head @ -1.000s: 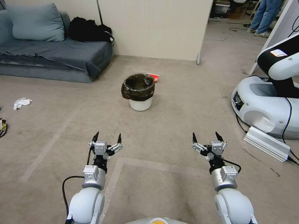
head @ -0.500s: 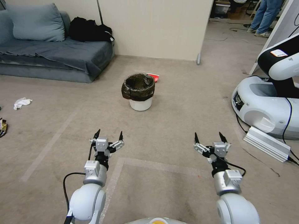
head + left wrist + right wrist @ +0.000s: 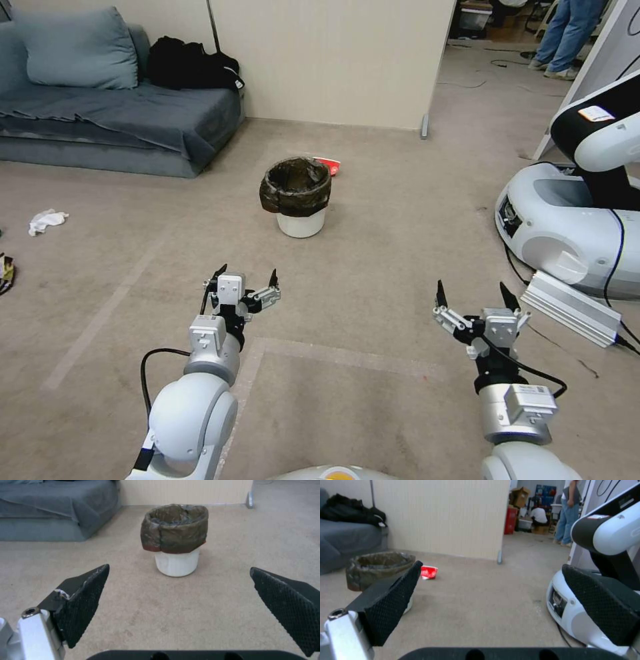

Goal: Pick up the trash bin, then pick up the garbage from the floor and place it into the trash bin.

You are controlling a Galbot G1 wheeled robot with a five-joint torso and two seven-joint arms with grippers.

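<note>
Head view. The bin (image 3: pixel 295 195) stands upright on the floor (image 3: pixel 373 280), ahead of the robot and well apart from both arms; its dark liner is folded over the rim, leaving the mouth free for loading. A red packet (image 3: pixel 328 165) lies just behind the bin, and a white tissue (image 3: pixel 45 221) lies far to the left, near the sofa (image 3: pixel 113 113). The left gripper (image 3: pixel 245 283) is raised and aimed toward the bin, jaws wide apart and empty, touching nothing. The right gripper (image 3: pixel 471 297) is held off to the right, near a second robot's base (image 3: pixel 567 227), jaws likewise spread and empty. Judged from this pose, the bin pick-up is not yet begun.

Left wrist view. The bin (image 3: pixel 175 540) sits centred between the two black fingertips (image 3: pixel 85 600), which suggests the left arm is lined up on it. The gap between the jaws is wider than the bin appears, and nothing lies between them but carpet.

Right wrist view. The bin (image 3: pixel 375 567) shows beyond one finger (image 3: pixel 391 600), with the packet (image 3: pixel 429 572) on the floor just beside it. The jaws stand fully apart and grip nothing.
</note>
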